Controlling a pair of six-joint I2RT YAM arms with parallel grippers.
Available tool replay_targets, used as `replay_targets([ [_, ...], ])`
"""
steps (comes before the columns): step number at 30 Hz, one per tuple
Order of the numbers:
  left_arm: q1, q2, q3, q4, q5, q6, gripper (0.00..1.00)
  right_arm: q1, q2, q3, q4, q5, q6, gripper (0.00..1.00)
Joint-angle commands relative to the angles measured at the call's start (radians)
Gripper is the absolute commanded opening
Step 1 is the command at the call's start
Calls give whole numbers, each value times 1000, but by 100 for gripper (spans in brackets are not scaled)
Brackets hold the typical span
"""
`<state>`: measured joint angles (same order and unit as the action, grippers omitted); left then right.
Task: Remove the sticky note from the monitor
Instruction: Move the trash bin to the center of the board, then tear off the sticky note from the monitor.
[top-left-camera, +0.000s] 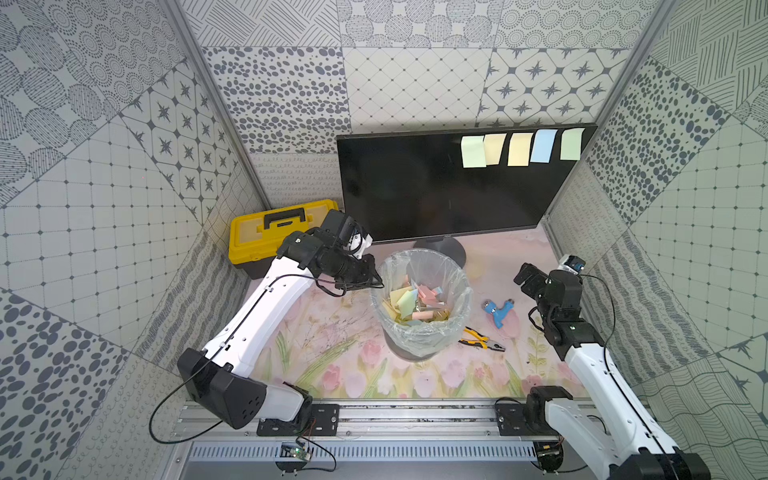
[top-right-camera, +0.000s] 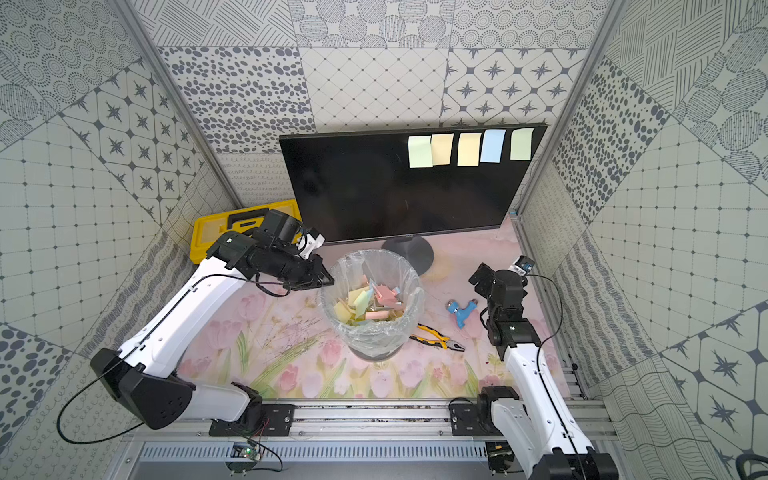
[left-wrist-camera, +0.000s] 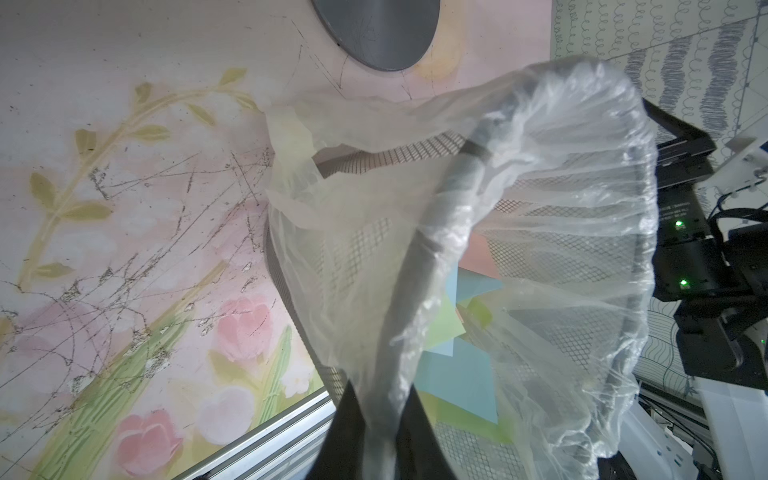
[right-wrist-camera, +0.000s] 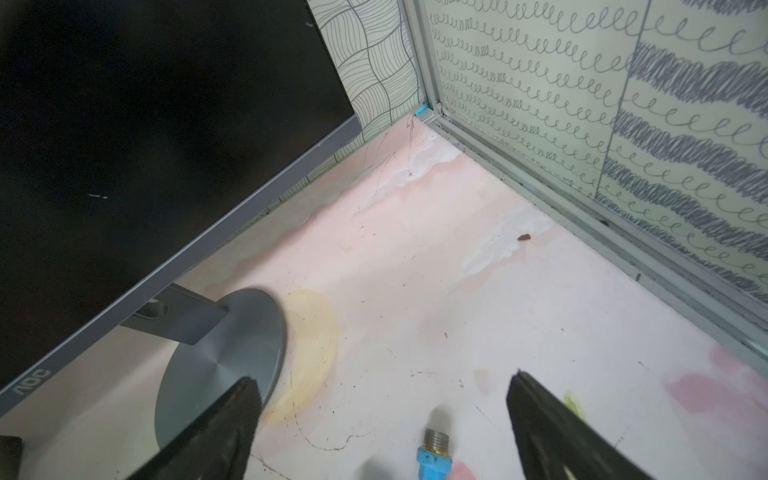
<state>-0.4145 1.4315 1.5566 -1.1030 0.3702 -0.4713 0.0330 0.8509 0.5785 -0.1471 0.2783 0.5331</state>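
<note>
At the back of the bench (top-left-camera: 324, 345) stands the monitor (top-left-camera: 415, 187). Before its stand base sits the bin (top-left-camera: 424, 338), and the left gripper (left-wrist-camera: 380, 415) is pinched on the bin's lined rim. The right gripper (right-wrist-camera: 383, 376) hangs spread and empty, low before the monitor's right lower corner. Five sticky notes (top-left-camera: 519, 148) line the monitor's screen top toward its right end, well above that gripper. A release looks due: open the left gripper, let go of the bin's rim and draw back.
</note>
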Motion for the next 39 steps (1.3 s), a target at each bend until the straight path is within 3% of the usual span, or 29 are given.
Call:
replay_targets([
  [1,-33,24,12,-18,46,-38,26,0,-19,48,31,-9,-34,97],
  [3,-33,24,32,-23,19,-27,35,0,-23,64,28,-22,-45,97],
  [14,-32,-29,36,-8,-156,-41,62,-2,-25,272,-39,-89,-119,97],
  [22,-10,-194,-24,185,-427,-39,99,-2,-15,471,-74,-164,-56,97],
  [26,27,-271,-67,335,-519,-20,99,-33,36,597,-117,-253,-11,97],
  [34,158,-309,-68,470,-562,6,99,-394,189,719,-113,-734,308,97],
  [36,171,-313,-74,492,-570,11,99,-505,229,689,-19,-876,466,97],
  [39,179,-314,-81,523,-576,12,99,-588,276,595,293,-993,719,92],
])
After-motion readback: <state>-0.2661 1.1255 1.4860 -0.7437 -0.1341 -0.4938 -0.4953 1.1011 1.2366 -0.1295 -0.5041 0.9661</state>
